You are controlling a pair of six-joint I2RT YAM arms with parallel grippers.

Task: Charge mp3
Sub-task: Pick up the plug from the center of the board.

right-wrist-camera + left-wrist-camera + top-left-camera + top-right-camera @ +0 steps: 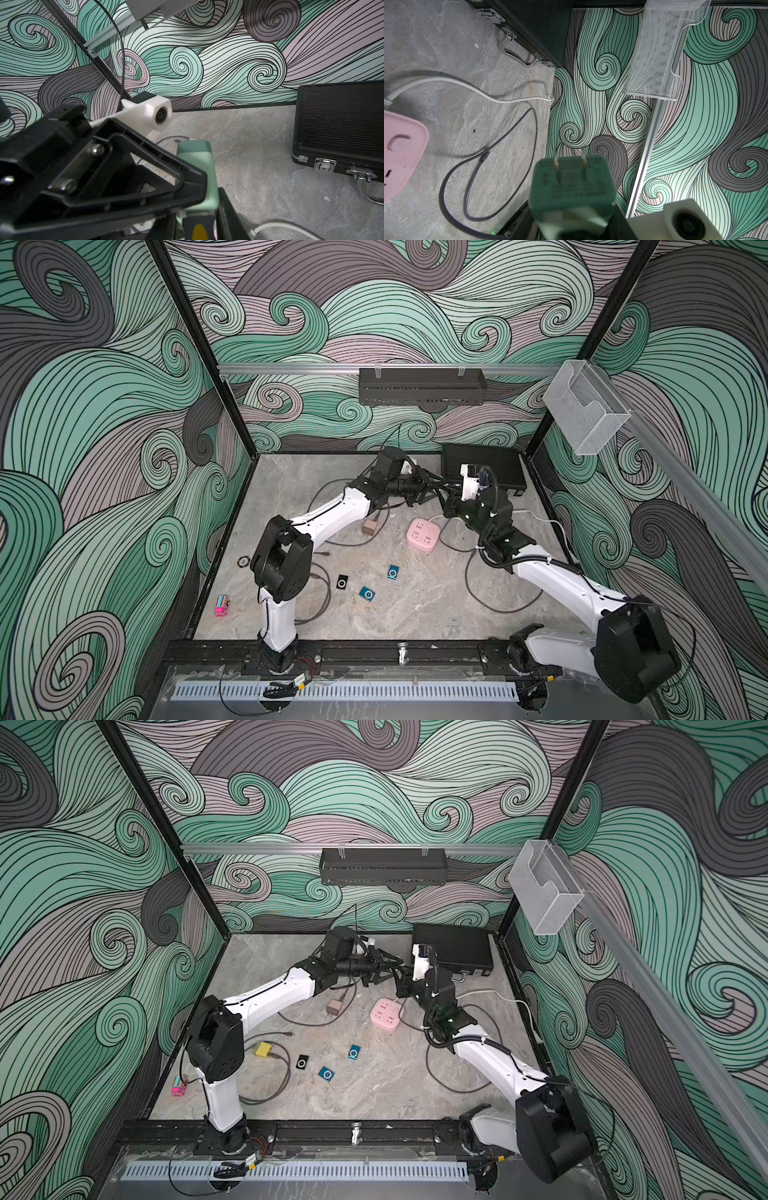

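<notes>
Plug wrangling is my read of the step: the left gripper (pixel 430 487) is pinching a mint-green two-prong wall adapter (pixel 572 182) up in the air near the back of the grey stone-look surface (pixel 415 614), with its metal prongs (pixel 556 166) pointing away from the wrist camera. The right gripper (pixel 449 498) is right up against it, but I can't tell if it's clamped on the adapter or just spread beside it. To do this well I'd want one gripper holding firmly before the other lets go. Then keep off the prongs, square them to the slots of the rounded pink power strip (pixel 422 533) lying nearby, and push straight in so it doesn't skate. On the mp3 side, three tiny square clip-style players lie flat nearer the front, well apart from both grippers: a black mp3 player (pixel 342 582), a blue mp3 player (pixel 367 594) just beside it, and a second blue mp3 player (pixel 393 571) closer to the strip. Each has a round control ring on its face. None seems to have a cable in it, though they're too small to be sure.
</notes>
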